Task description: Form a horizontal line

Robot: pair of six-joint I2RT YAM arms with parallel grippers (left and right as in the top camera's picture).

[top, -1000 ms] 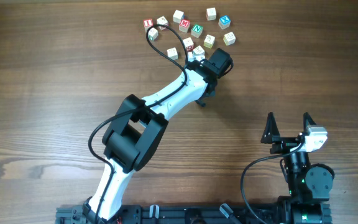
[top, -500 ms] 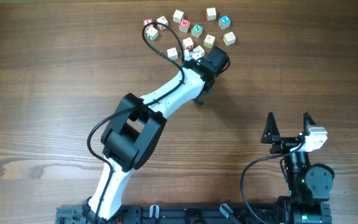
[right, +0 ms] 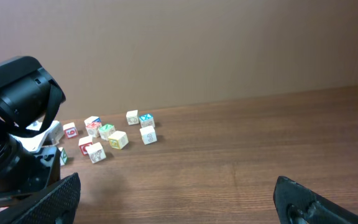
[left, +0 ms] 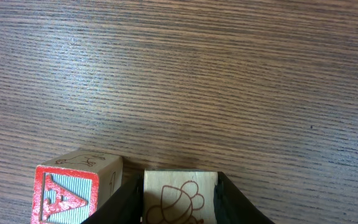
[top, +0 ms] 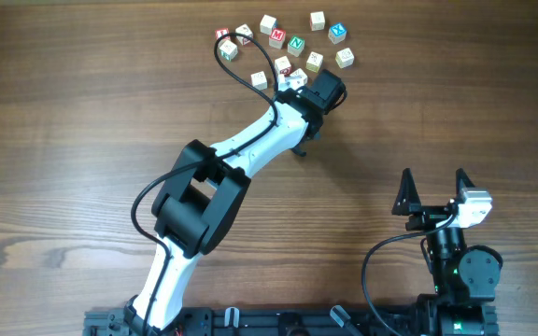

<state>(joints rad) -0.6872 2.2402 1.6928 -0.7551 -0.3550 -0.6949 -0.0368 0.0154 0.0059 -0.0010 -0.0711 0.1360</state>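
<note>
In the left wrist view my left gripper is slightly open around a pale wooden cube with a brown line drawing. The cube is at the table surface. A cube with a red "A" stands just to its left, with only my left finger between them. No green-marked cube shows in this view. From overhead the left gripper is mostly hidden under its wrist at the near edge of the cube cluster. My right gripper is open and empty near the right front; it also shows in the right wrist view.
Several loose letter cubes with red, green and blue marks lie scattered at the far middle of the wooden table. They also show in the right wrist view. The left arm stretches diagonally across the middle.
A second ago the left wrist shifted slightly toward the far-left cubes; over the last half second nothing has moved. The right arm is still.
</note>
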